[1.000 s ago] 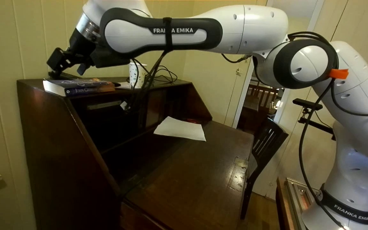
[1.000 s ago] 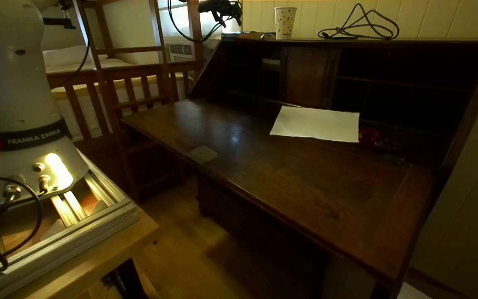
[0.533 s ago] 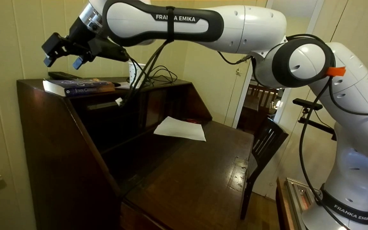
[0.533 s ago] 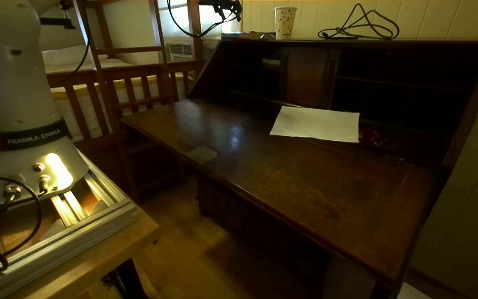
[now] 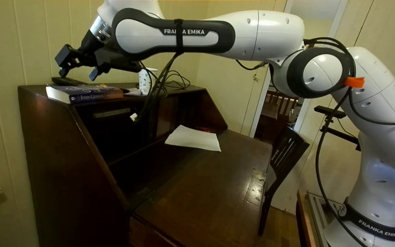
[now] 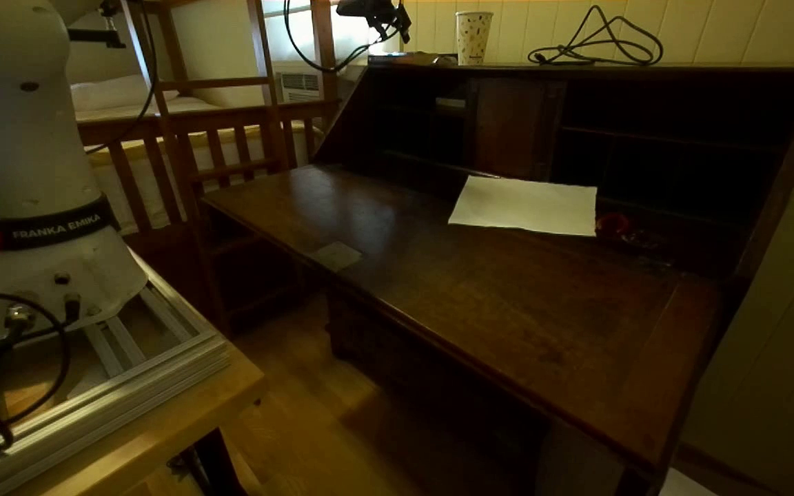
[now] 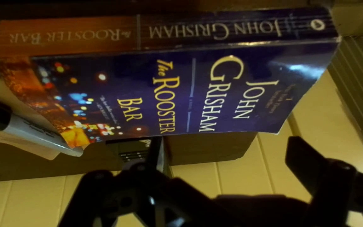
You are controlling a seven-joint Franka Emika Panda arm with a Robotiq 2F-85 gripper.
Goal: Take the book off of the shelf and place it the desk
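Note:
The book [image 5: 93, 94], with a dark blue-purple cover and pale page edges, lies flat on the shelf [image 5: 33, 90], the cabinet's narrow top board. Its cover and spine fill much of the wrist view, where the book [image 7: 175, 91] stands just beyond my fingertips. Above the board, over the book's wall side, hangs my gripper [image 5: 78, 73]. In the wrist view the gripper [image 7: 227, 153] is open, its fingers wide apart and nothing held between them. The desk [image 6: 507, 289], a broad dark-brown surface, stretches out lower down in both exterior views.
A flat black object [image 5: 69, 81] lies behind the book. Beside the book are a marker [image 7: 39, 134], a paper cup [image 5: 145, 82] and a looped cable [image 6: 597, 45]. On the desk rest a white paper sheet [image 6: 524, 205] and a red item [image 6: 614, 224].
My gripper first rose away from the black object, then came down partway and shifted right in an exterior view, closer over the book. The book has stayed put; the jaws remain open.

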